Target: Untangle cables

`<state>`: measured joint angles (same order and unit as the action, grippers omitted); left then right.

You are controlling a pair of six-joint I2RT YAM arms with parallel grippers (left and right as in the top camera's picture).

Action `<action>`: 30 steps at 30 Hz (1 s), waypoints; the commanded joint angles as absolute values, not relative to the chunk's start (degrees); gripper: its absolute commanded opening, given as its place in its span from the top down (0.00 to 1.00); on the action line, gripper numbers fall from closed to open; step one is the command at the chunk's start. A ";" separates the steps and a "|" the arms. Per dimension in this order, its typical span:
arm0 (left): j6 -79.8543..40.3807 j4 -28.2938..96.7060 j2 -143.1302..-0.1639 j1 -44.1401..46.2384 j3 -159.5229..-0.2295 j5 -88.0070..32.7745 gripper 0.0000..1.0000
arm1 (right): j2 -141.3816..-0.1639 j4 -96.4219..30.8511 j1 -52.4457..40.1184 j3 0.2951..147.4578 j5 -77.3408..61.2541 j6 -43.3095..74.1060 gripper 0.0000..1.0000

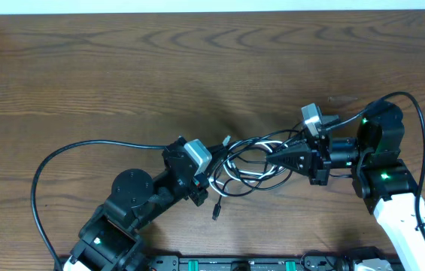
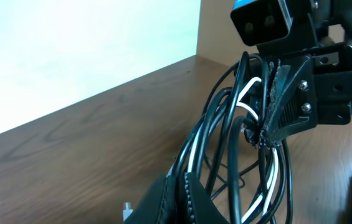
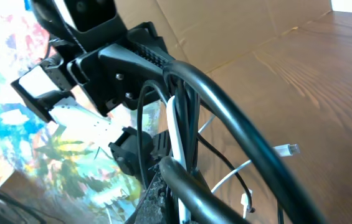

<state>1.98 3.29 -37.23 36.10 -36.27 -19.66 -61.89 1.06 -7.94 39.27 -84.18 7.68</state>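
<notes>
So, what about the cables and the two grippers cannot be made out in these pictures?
Overhead: the cables bunch too thin and dense; which one crosses over which is unclear.
Left wrist: the bottom edge cuts off the left gripper, and the cables cover its tips.
Right wrist: the right gripper is blurred and partly behind a very close cable.
Overhead: the loose plug is too small to identify.

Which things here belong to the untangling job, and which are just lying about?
Job: cables, black plus one white; left gripper and right gripper, both shut on them.
Just there: the arms' thick black wires; wooden table.
</notes>
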 commanded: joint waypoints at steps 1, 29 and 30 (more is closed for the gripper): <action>2.92 2.90 -37.15 35.97 -37.26 -23.86 0.84 | -61.78 0.95 -8.67 39.97 -89.52 4.38 0.99; 2.76 3.09 -41.80 35.94 -37.26 -28.05 0.93 | -61.78 1.02 -13.58 39.97 -88.77 2.72 0.98; 2.76 3.05 -41.80 35.94 -37.26 -28.03 0.93 | -61.78 0.97 -13.58 39.97 -88.53 2.74 0.90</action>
